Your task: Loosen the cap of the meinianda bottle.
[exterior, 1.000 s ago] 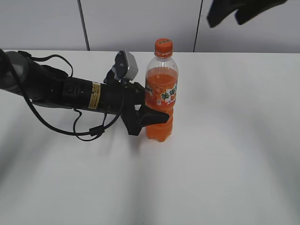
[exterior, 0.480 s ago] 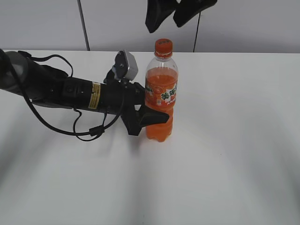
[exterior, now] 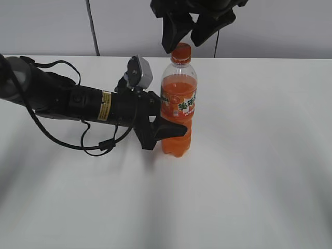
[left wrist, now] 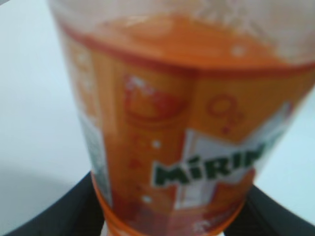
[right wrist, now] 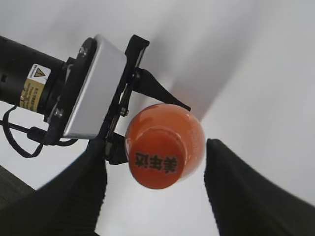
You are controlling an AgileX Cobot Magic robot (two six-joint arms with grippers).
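Observation:
The meinianda bottle [exterior: 178,111] stands upright on the white table, full of orange liquid, with its label facing front. Its orange cap [exterior: 181,52] is on the neck. My left gripper [exterior: 168,127] reaches in from the left and is shut on the bottle's lower body; the left wrist view shows the label [left wrist: 197,162] filling the frame between the dark fingers. My right gripper [exterior: 185,37] hangs open just above the cap. In the right wrist view the cap [right wrist: 155,160] lies between the two spread fingers [right wrist: 156,189], touching neither.
The white table [exterior: 249,171] spreads around the bottle. The left arm with its cables [exterior: 72,104] lies across the table's left side. A grey panelled wall [exterior: 119,26] stands behind.
My right gripper has come from the upper right, leftward and down, and now hangs right over the cap. The left gripper and bottle have not moved.

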